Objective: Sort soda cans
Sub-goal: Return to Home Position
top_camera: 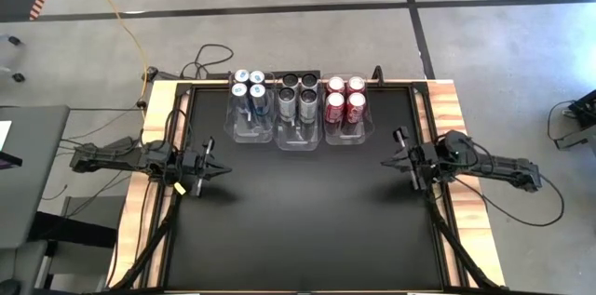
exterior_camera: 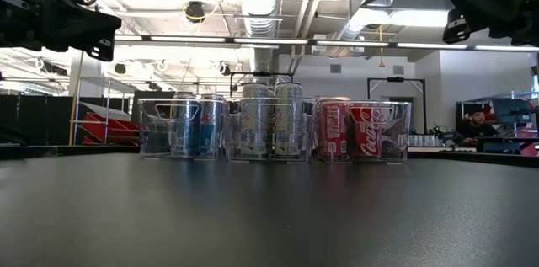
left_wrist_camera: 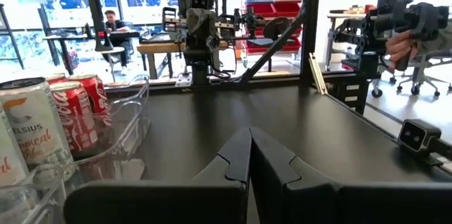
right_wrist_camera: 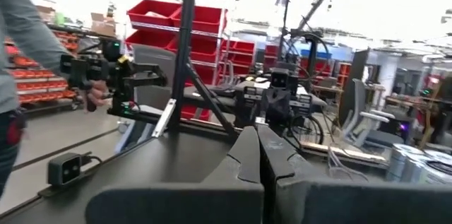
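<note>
Cans (exterior_camera: pixel 274 124): all twelve stand in three clear bins (top_camera: pixel 346 137) at the far edge of the worktop (top_camera: pixel 307 225). Celsius cans (top_camera: pixel 297 93) fill the middle bin (top_camera: pixel 298 144), blue-silver cans (top_camera: pixel 250 90) sit in the bin on its left, and Coca-Cola cans (top_camera: pixel 345 98) in the bin on its right.
Left hand (top_camera: pixel 224 173): clenched on nothing, fingers pressed together, well apart from the middle bin on its left, nearer side.
Right hand (top_camera: pixel 385 161): also clenched and empty, well apart from the middle bin on its right, nearer side.
Progress: sorting looks finished; only parking the arms seems left.
Risk: slight. An arm swinging wide toward the middle bin could clip a rim, shoving the row or tipping a can.
</note>
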